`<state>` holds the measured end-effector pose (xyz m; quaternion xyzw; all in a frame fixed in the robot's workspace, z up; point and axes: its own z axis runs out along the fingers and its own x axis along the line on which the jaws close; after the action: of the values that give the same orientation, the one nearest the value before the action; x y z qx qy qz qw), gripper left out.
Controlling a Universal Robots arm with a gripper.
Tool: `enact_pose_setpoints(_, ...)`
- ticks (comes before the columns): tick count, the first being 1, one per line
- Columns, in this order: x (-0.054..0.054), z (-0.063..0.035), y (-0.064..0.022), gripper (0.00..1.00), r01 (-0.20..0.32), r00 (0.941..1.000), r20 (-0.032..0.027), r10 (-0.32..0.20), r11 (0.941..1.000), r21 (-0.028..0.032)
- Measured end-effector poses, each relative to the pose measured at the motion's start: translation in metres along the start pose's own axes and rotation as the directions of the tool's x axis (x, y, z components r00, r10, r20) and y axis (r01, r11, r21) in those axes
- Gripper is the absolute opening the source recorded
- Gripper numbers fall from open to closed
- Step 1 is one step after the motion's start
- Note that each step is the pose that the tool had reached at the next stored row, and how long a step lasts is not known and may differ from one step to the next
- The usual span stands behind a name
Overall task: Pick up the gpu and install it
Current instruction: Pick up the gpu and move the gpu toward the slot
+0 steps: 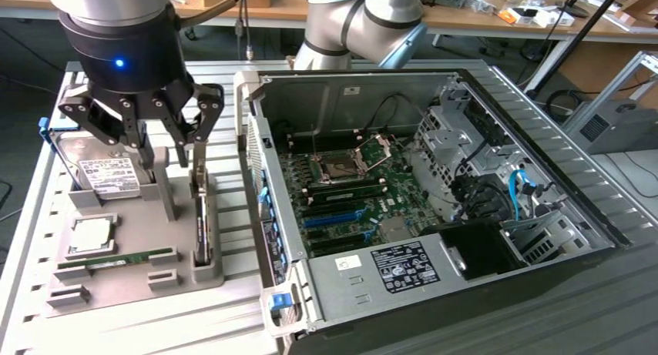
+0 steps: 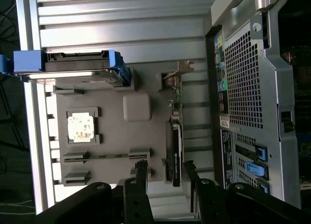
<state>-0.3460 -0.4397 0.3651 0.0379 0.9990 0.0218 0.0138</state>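
Both my fingers [image 1: 191, 164] stand spread, empty. Step in hand: approach for pickup. Thin black rectangular gpu card [image 2: 175, 153] stands on edge in its grey plastic tray [image 2: 112, 136], just below them. Gripping, I judge, requires centring over it.

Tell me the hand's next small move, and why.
Probably move the hand right, towards the PC case. It hangs open above the gpu, which stands on edge in the grey holder; in the wrist view the card's end lies nearer the right fingertip, so a sideways correction seems needed.
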Motion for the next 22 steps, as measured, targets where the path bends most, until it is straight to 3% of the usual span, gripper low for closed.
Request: enact_pose_setpoints(22,-0.0098,0.0052,0.0002,0.42,0.0,1.0,0.0,0.0,1.0,0.0)
